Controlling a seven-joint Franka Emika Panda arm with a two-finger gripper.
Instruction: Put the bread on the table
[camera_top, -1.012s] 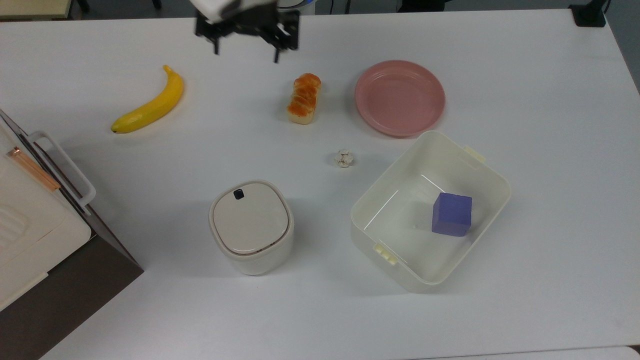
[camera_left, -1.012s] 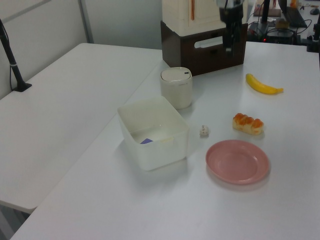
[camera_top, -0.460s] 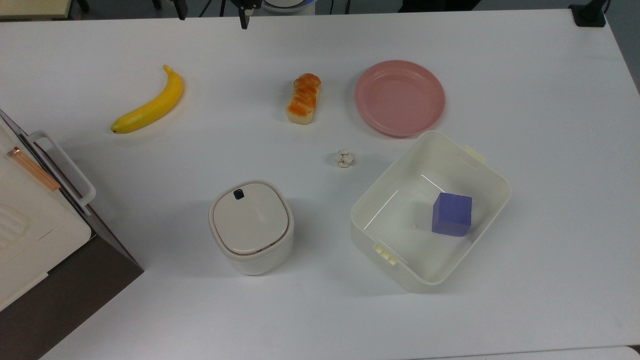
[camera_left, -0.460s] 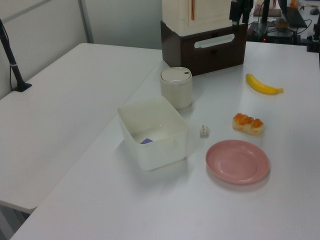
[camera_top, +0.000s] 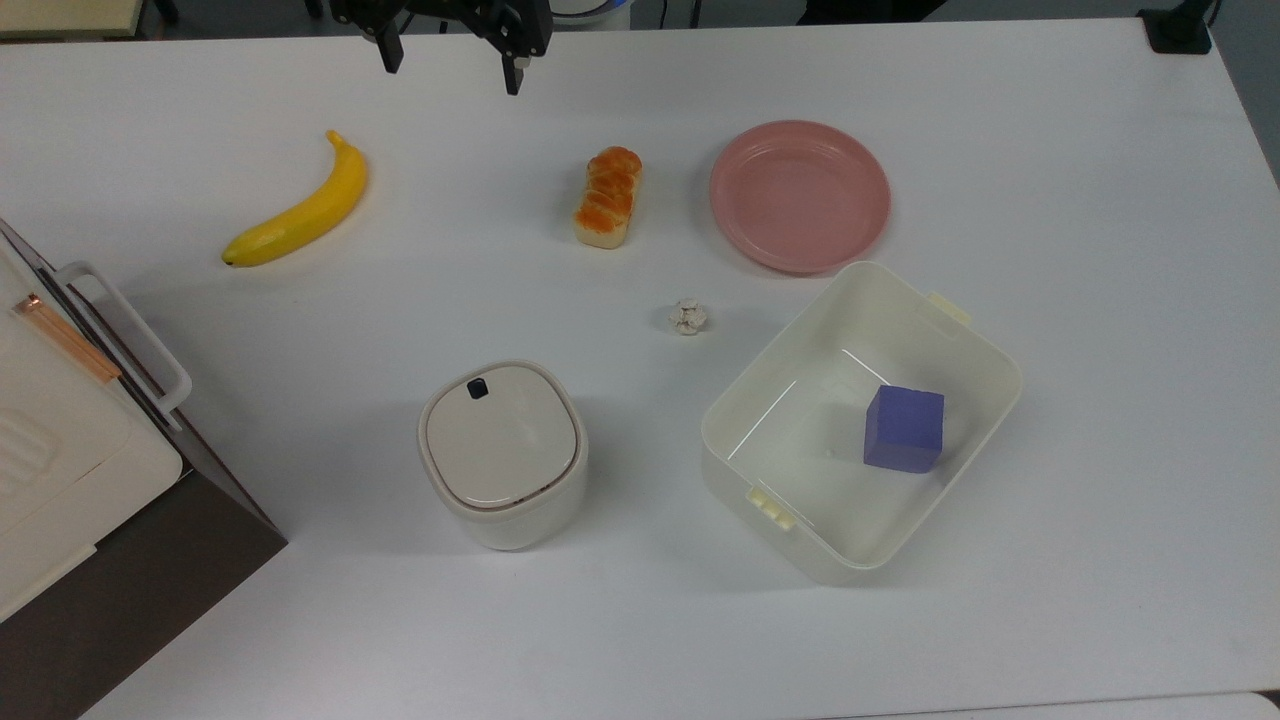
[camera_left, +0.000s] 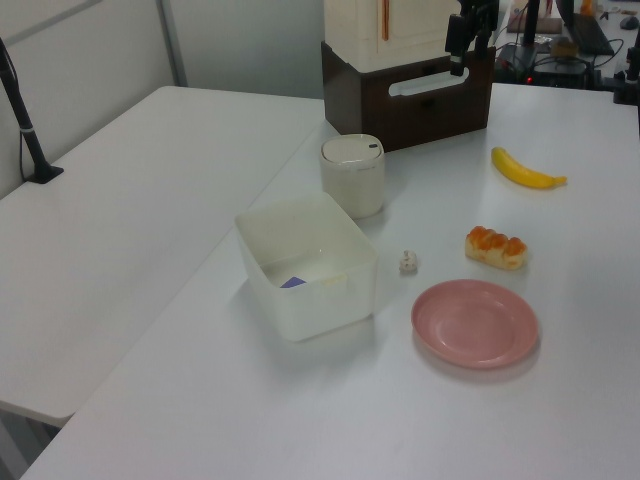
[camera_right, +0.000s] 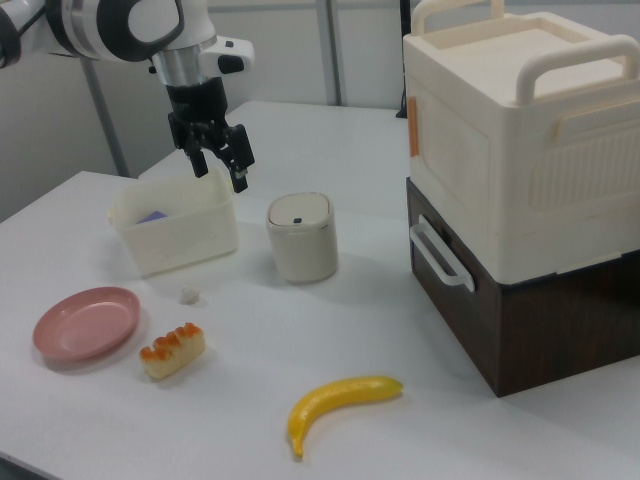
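Gripper (camera_right: 219, 168) raised high above the table (camera_top: 640, 620), fingers spread apart and holding nothing. Bread (camera_top: 607, 198) lies flat on the white surface, just beside the pink plate (camera_top: 800, 195) at the top view's right and well apart from the banana (camera_top: 300, 212) at the top view's left; a small crumpled ball (camera_top: 688, 317) sits near it. Judged complete or nearly so. Risk: any fresh descent toward the bread could nudge it against the plate, given the narrow gap between them.
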